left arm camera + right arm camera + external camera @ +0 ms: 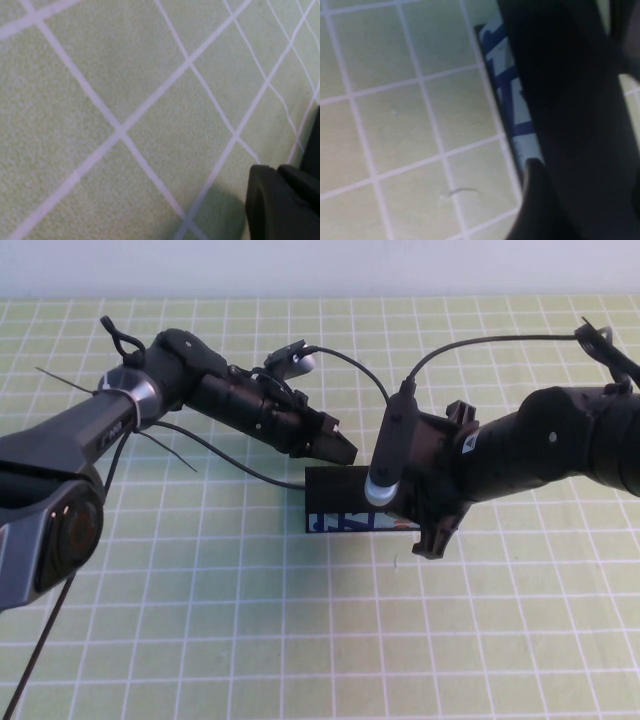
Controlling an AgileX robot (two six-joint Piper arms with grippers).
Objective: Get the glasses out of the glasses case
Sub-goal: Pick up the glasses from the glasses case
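We look down on a flat work surface covered by a pale green mat (200, 640) ruled with a white grid, and along its far edge a plain pale wall (320, 265) closes the room. Starting at the left, we see the left arm reaching in from the near left corner, and its left gripper (340, 448) hangs low over the mat just beside the far left corner of the case; the fingers (335, 445) look drawn together into one dark tip, though we cannot tell for certain whether they are shut, and they hold nothing that we can see. In the left wrist view we find the green mat, a strip of the black case at the right edge and a dark finger tip (280, 205) at one corner. Moving toward the middle, we come to the one container on the table: a rectangular black glasses case (335, 485) whose front side is light blue with dark blue print, lying flat on the mat with its lid down. We cannot see inside it, so the glasses are not visible to us. Further right, the right arm comes in from the right edge, and its right gripper (425, 515) sits at the right end of the case, straddling it; how wide its fingers stand we cannot tell. In the right wrist view the blue printed front (512, 100) runs alongside a dark finger (560, 100). We count one case, two arms and two grippers.
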